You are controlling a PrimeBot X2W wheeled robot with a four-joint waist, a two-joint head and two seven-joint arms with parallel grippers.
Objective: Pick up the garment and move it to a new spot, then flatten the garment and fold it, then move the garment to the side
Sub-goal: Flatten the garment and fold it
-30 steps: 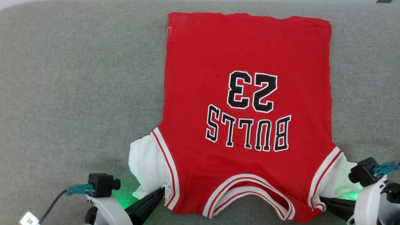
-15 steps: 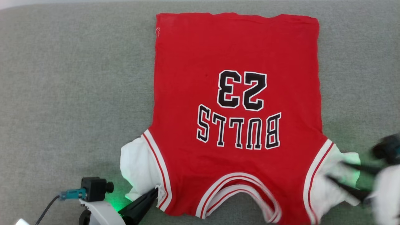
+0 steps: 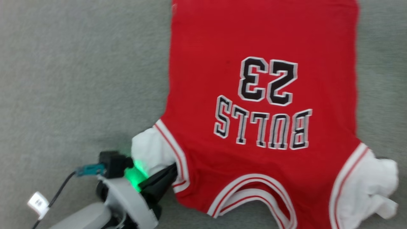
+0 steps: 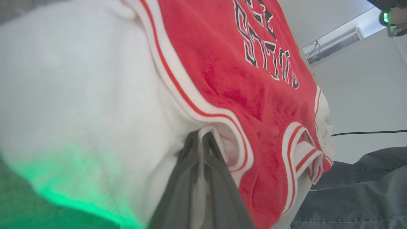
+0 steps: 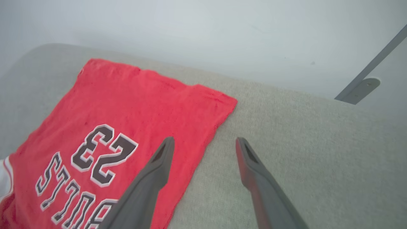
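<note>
The garment (image 3: 206, 63), a red jersey with white sleeves and black lettering, lies spread flat on the grey padded surface (image 3: 79, 79), neck end nearest me. My left gripper (image 3: 173, 170) is shut on the striped armhole trim at the left sleeve; in the left wrist view the fingers (image 4: 201, 136) pinch a fold of white cloth of the garment (image 4: 222, 79). My right gripper (image 5: 205, 141) hangs open above the garment's (image 5: 133, 101) right edge, nothing between its fingers. The right sleeve (image 3: 372, 187) lies crumpled and free.
Grey padding (image 5: 302, 143) extends to the right of the jersey, ending at a pale wall (image 5: 222, 31) with a metal bracket (image 5: 359, 89). A cable with a white tag (image 3: 37, 202) trails from my left wrist. Grey cloth (image 4: 359, 190) shows past the surface's near edge.
My right gripper opened, let go of the right sleeve and rose out of the head view. The left gripper keeps its hold on the left armhole. The head camera has shifted.
</note>
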